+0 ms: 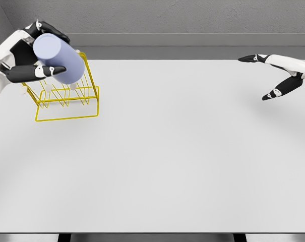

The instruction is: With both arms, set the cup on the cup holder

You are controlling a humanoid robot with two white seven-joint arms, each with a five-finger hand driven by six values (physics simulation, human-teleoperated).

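Observation:
A pale lavender cup (59, 58) is held tilted in the air at the upper left, its closed base facing me. My left hand (39, 50) is shut on it, thumb across the front and fingers behind. The cup hovers over the yellow wire cup holder (66, 98), which stands on the table at the left; I cannot tell whether the cup touches the rack's top wires. My right hand (273, 75) hangs open at the far right, fingers spread, holding nothing and far from the cup.
The white table (167, 161) spreads across the view, its front edge near the bottom. A grey wall runs behind the far edge.

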